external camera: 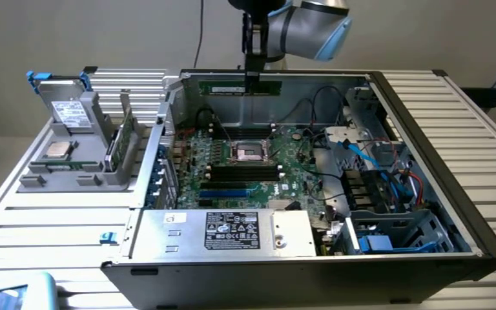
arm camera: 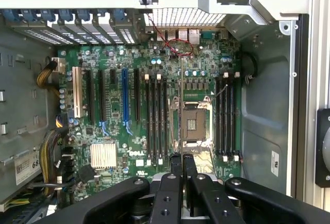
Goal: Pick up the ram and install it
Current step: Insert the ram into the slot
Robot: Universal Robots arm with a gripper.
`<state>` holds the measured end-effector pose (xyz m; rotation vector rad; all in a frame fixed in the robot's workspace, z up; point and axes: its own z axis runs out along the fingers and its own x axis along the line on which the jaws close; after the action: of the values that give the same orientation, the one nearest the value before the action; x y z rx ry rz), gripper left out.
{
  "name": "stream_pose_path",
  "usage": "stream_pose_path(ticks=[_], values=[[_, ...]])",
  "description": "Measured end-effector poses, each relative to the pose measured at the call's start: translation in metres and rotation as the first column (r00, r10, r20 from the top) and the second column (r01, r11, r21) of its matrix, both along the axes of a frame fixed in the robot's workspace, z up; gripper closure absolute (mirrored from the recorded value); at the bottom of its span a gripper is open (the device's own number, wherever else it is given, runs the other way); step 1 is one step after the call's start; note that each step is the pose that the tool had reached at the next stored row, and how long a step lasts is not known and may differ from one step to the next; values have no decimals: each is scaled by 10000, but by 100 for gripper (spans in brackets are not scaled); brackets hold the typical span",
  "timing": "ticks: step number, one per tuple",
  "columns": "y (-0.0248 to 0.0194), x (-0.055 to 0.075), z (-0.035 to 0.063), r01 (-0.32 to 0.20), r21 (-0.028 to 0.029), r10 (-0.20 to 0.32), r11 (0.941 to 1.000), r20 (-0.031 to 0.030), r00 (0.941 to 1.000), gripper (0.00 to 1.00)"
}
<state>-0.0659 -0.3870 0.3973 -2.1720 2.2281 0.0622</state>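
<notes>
We are finding the hand (external camera: 252,76) clamped on the long narrow green ram stick (external camera: 241,87). It is holding the stick level in the air over the green motherboard (external camera: 230,165), inside the open black computer case (external camera: 317,284) lying on the slatted bench (external camera: 50,226).

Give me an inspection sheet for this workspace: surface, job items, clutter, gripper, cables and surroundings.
Surface: slatted metal table with an open computer case on it.
Job's things: the ram is held level above the case's far side; the memory slots on the motherboard look empty.
Clutter: grey fixture at the exterior view's left, carrying a drive, a processor chip and a green board.
Grippers: gripper shut on the ram.
Cables: blue cable inside the case; black cable against the wall.
Surroundings: plain wall.
</notes>
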Motion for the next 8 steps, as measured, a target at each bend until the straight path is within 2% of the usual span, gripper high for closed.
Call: stream_pose_path(ticks=[2,3,6,7,8], values=[[0,-1,-6,-3,-27,3,10000,2,10000,87],[0,-1,-10,-2,-85,2,10000,-1,10000,87],[-1,-1,-21,-7,-342,6,9994,-25,10000,87],[-1,0,-29,-9,-367,8,9993,-26,10000,87],[-3,-1,-40,-10,-367,9,9993,-25,10000,87]])
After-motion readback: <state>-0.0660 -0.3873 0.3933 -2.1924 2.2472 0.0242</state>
